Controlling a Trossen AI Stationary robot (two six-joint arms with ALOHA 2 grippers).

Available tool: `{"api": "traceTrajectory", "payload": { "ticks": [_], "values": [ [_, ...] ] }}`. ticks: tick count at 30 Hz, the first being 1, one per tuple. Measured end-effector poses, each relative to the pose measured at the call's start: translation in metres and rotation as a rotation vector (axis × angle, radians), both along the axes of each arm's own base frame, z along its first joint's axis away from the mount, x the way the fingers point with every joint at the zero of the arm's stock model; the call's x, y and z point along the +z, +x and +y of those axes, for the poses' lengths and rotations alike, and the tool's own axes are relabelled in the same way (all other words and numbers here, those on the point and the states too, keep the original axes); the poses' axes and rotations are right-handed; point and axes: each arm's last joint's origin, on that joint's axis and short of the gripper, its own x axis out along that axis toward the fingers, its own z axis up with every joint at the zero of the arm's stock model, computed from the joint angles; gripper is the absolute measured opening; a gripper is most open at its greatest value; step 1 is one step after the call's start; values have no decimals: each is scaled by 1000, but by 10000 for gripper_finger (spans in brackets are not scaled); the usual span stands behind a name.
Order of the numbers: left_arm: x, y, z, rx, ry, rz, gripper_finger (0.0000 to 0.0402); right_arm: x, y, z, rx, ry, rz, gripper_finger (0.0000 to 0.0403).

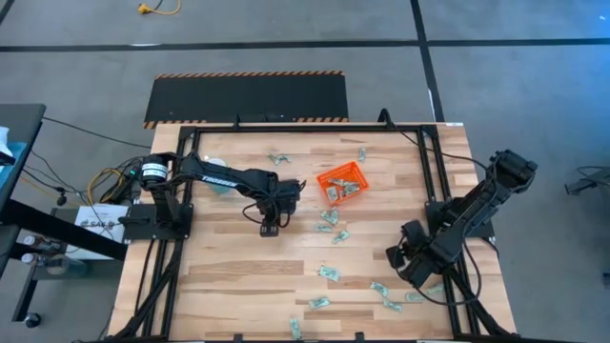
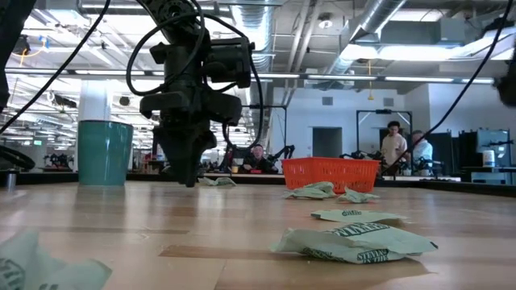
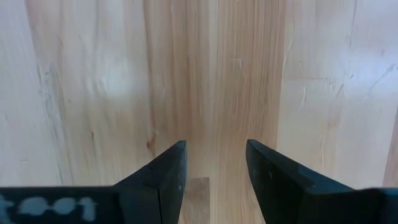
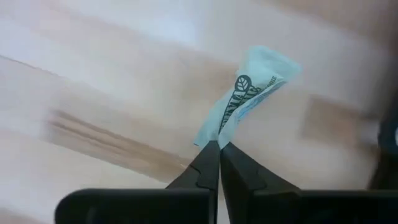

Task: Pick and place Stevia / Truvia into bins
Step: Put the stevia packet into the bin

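Note:
Pale green and white sweetener packets (image 1: 329, 219) lie scattered flat over the wooden table, several more near the front edge (image 1: 330, 273). Two crumpled ones (image 2: 355, 242) show close in the low view. The orange tray (image 1: 341, 183) sits right of the table's middle with a few packets inside. My left gripper (image 1: 270, 226) (image 3: 214, 180) points down, open, over bare wood left of the tray. My right gripper (image 1: 400, 257) (image 4: 219, 152) is near the right edge, shut on one packet (image 4: 249, 93). My right gripper pinches the packet by one narrow creased end (image 4: 214, 134) between its two fingertips. The rest of the packet sticks out past the fingers, folded lengthwise, and appears clear of the wood behind it.
A teal cup (image 2: 105, 153) stands at the far left of the table, behind my left arm. A black frame (image 1: 429, 171) borders the table on the right. Bare wood lies around my left gripper. People stand in the room beyond (image 2: 395, 145).

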Motion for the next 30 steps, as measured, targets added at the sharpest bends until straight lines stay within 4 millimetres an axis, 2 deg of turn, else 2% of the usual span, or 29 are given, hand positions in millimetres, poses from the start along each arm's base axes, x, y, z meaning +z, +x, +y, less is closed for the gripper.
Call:
{"api": "traceTrajectory", "payload": {
  "ticks": [7,11,17,22,26,30],
  "values": [
    [1,2,0,11,0,-24,155,29,32,-8,185,-329,-272,1],
    [1,5,0,11,3,-47,155,38,53,-26,199,-457,-292,1],
    [1,6,1,7,19,-60,155,42,91,-63,294,-499,-233,1],
    [1,6,2,13,52,-57,155,46,120,-99,388,-457,-248,1],
    [1,6,2,15,61,-55,155,49,130,-127,407,-450,-253,1],
    [1,6,2,16,63,-55,155,50,133,-146,431,-414,-248,8]
  ]
}}
